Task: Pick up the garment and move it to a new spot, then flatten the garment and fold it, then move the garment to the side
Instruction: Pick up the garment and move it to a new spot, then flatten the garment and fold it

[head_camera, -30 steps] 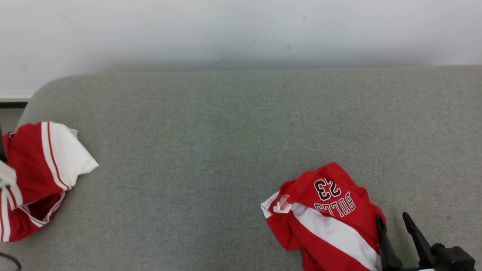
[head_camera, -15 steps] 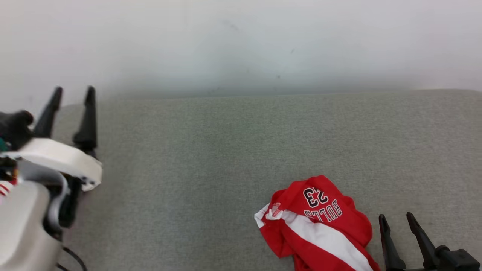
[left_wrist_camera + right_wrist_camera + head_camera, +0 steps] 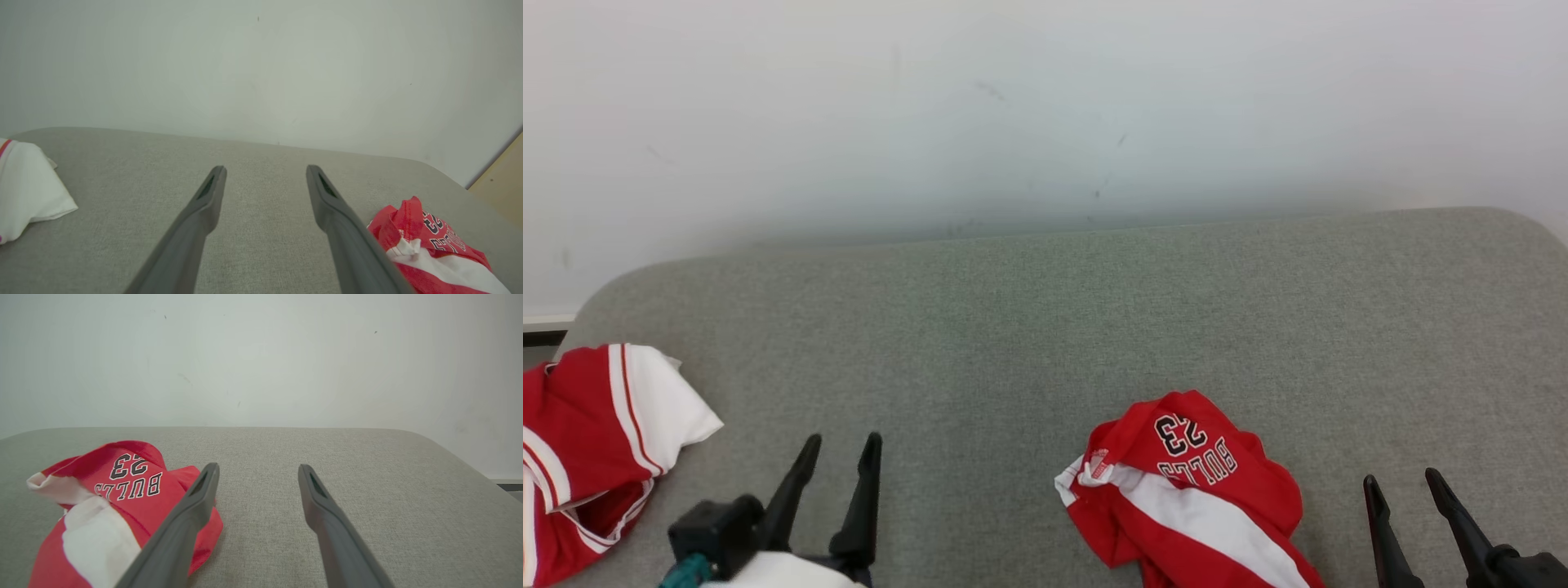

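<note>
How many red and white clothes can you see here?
2. One crumpled garment with BULLS 23 on it lies at the front, right of the middle. The other garment lies at the left edge, partly cut off by the picture.

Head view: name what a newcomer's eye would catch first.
The crumpled red jersey marked BULLS 23 stands out, lying near the front of the grey pad, right of centre. A second red-and-white garment lies bunched at the pad's left edge. The left hand and right hand rise from the bottom edge, both open and empty.
</note>
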{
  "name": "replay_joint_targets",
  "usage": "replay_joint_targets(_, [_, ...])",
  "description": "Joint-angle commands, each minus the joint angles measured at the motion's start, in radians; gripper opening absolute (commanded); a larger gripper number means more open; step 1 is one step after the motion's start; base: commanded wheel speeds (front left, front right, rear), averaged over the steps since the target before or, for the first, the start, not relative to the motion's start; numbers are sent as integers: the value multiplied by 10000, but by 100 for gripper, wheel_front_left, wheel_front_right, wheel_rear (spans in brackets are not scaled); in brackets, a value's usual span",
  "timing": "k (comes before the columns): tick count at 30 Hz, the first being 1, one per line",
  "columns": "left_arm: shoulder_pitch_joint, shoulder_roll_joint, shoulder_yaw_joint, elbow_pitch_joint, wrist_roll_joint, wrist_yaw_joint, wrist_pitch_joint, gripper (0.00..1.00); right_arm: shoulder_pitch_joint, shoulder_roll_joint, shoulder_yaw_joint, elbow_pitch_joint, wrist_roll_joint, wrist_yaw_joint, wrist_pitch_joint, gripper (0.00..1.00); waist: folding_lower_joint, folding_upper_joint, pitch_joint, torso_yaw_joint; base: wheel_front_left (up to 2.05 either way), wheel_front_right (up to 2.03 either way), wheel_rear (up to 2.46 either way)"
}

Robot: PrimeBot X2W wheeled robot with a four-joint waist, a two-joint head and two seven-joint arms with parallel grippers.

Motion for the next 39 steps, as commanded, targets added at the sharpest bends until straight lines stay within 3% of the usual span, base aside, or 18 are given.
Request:
replay_joint_targets(1, [521, -290, 198, 33, 0, 82, -88, 100, 133, -97, -20, -54, -1, -29, 10, 100, 1, -1, -45, -10, 0, 0, 0])
replay_joint_targets(7, [1983, -1118, 1212, -51, 1279, -51, -93, 100, 343, -134, 44, 82, -85, -29, 10, 100, 1, -1, -152, 119, 0, 0, 0])
replay_joint_targets(16, [3161, -2666, 2902, 97, 2977, -1316, -97, 100, 736, -15, 132, 245, 73, -29, 10, 100, 1, -1, -456, 397, 0, 0, 0])
replay_joint_targets(21, [3365, -3220, 3562, 229, 3600, -2014, -97, 100, 916, 188, 132, 328, 84, -29, 10, 100, 1, -1, -587, 374, 0, 0, 0])
replay_joint_targets(29, [3418, -3550, 4138, 373, 4052, -2583, -98, 100, 913, 249, 312, 461, 119, -29, 10, 100, 1, -1, -612, 233, 0, 0, 0])
replay_joint_targets(39, [3331, -3611, 4261, 491, 4197, -2789, -99, 100, 845, 268, 308, 521, 186, -29, 10, 100, 1, -1, -558, 211, 0, 0, 0])
